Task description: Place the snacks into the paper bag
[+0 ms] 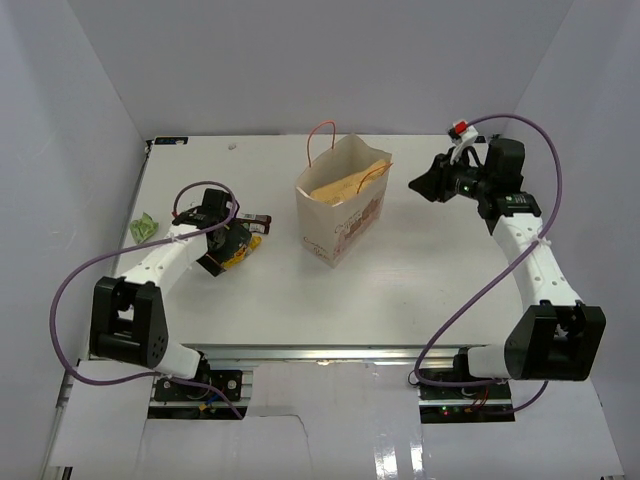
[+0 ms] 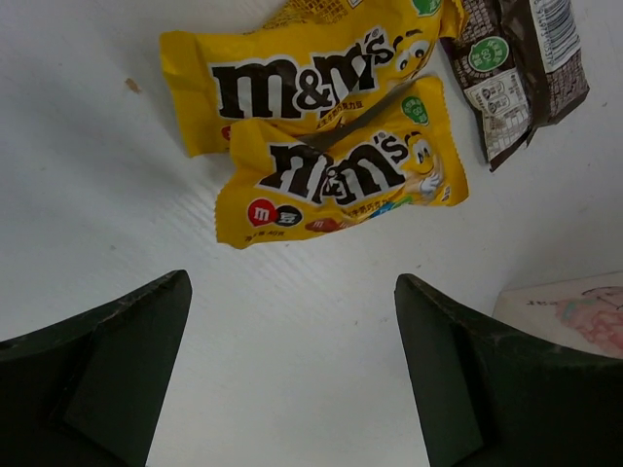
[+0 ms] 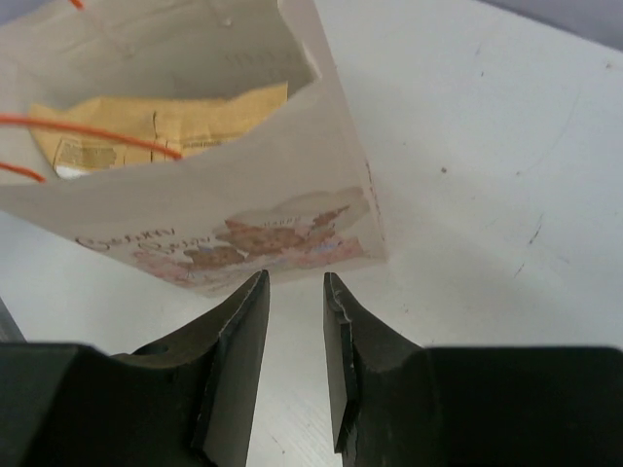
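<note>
A white table [image 1: 420, 290] fills the middle of the view. White walls [image 1: 300, 60] stand along the table's far edge and both its sides. A small green crumpled thing [image 1: 145, 228] lies at the table's left edge, against the wall; what it is cannot be told. A small dark speck [image 1: 232, 147] sits near the table's far edge. A metal rail [image 1: 320, 354] runs along the table's near edge, with white sheets [image 1: 330, 425] beyond it. Fine scuff marks [image 3: 533, 233] show on the table's surface.

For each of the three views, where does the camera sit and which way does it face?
Top external: above and behind, looking down on table, left arm, right arm.
Left wrist: looks down past open left gripper at yellow candy packets.
Right wrist: faces paper bag beyond right gripper.
Shared: top also shows the paper bag.
</note>
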Controlling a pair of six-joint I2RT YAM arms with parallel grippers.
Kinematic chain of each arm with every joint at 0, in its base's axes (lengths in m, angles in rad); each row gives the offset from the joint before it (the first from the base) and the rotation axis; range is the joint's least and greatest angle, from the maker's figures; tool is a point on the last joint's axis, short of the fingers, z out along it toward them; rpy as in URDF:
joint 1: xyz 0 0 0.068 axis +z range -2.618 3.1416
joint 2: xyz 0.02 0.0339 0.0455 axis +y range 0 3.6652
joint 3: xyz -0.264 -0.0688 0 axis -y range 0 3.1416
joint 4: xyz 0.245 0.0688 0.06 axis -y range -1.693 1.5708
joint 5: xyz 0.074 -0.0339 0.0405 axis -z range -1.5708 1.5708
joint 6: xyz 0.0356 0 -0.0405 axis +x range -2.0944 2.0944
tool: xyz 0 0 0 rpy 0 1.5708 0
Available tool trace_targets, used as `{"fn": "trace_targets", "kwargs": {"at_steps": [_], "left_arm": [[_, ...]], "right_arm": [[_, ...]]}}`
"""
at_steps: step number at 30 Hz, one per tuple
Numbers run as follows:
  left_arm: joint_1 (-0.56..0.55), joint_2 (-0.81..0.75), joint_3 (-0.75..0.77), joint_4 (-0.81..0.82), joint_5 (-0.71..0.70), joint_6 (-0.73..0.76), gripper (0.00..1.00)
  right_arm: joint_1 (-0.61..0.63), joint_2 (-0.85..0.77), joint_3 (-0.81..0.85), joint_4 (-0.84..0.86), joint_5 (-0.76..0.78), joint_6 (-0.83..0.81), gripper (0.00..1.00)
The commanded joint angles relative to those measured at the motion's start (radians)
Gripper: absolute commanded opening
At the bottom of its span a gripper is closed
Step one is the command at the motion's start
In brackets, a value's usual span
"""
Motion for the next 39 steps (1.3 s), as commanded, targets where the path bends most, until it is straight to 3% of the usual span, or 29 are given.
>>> {"fn": "trace_targets", "kwargs": {"at_steps": [1,7,12,16,19,20,22,26,29,30,36,39], "left_arm": [[0.033,0.048,0.042,0.055,0.080,-0.103,0.95],[0.084,0.152,0.048,0.063,0.126,-0.258,0.86],[0.094,0.214,0.047,0.057,0.121,-0.377,0.84],[0.107,0.237,0.031,0.071,0.117,-0.404,0.69],[0.119,0.226,0.008,0.095,0.121,-0.385,0.46],[0.121,0.218,0.002,0.101,0.123,-0.376,0.34],[0.121,0.186,-0.004,0.129,0.127,-0.301,0.21],[0.121,0.096,0.011,0.156,0.161,-0.172,0.10],[0.121,-0.023,0.016,0.213,0.250,0.004,0.01],[0.121,-0.058,0.016,0.231,0.294,0.089,0.00],[0.107,-0.291,0.045,0.455,0.593,0.265,0.00],[0.062,-0.322,0.126,0.520,0.635,0.319,0.00]], "right_arm": [[-0.012,-0.063,-0.084,0.001,-0.015,-0.052,0.35],[-0.054,-0.119,-0.170,-0.018,-0.043,-0.077,0.35],[-0.074,-0.133,-0.194,-0.016,-0.063,-0.074,0.35],[-0.078,-0.136,-0.207,-0.021,-0.072,-0.072,0.35],[-0.081,-0.143,-0.221,-0.021,-0.077,-0.074,0.35],[-0.083,-0.144,-0.227,-0.021,-0.077,-0.072,0.35],[-0.087,-0.149,-0.235,-0.022,-0.081,-0.074,0.35],[-0.095,-0.161,-0.241,-0.031,-0.089,-0.074,0.35],[-0.103,-0.178,-0.246,-0.038,-0.094,-0.077,0.35],[-0.104,-0.187,-0.249,-0.039,-0.095,-0.078,0.35],[-0.111,-0.204,-0.259,-0.051,-0.095,-0.092,0.35],[-0.112,-0.202,-0.264,-0.056,-0.091,-0.100,0.35]]}}
